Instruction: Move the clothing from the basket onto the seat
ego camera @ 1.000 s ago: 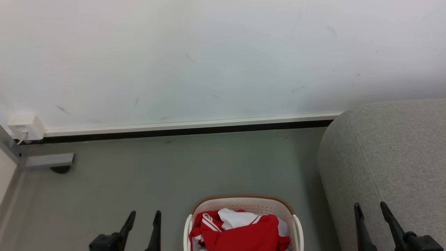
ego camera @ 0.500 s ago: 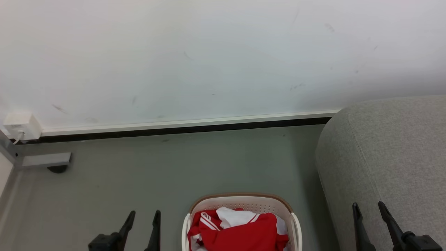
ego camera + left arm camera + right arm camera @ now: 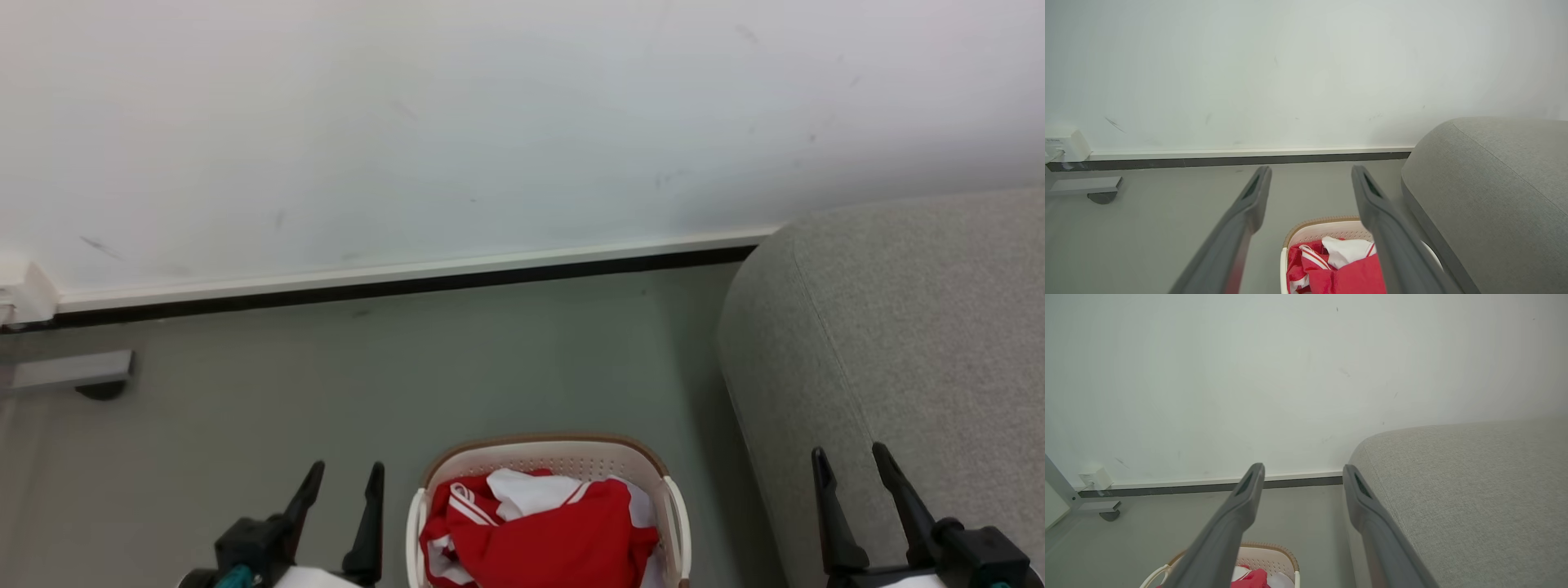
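Red clothing [image 3: 539, 535] with white panels and stripes lies heaped in the cream basket [image 3: 547, 449] with a brown rim, at the bottom centre of the head view. The light-grey seat [image 3: 914, 343] stands to its right. My left gripper [image 3: 347, 474] is open, left of the basket, with nothing between its fingers. My right gripper [image 3: 849, 457] is open in front of the seat's side. The left wrist view shows the clothing [image 3: 1339, 269], the basket [image 3: 1314, 228] and the seat [image 3: 1490, 188] past my open left gripper [image 3: 1310, 171]. The right wrist view shows the basket [image 3: 1267, 555], the seat [image 3: 1466, 490] and my open right gripper [image 3: 1302, 469].
A white wall with a dark baseboard [image 3: 392, 286] runs behind the grey floor [image 3: 408, 367]. A grey metal foot with a caster [image 3: 77, 376] and a white socket box [image 3: 24, 294] sit at the far left.
The whole head view has shifted, so the camera moved: the floor, basket and seat sit higher and more to the left. Both grippers show more of their bases and stay open.
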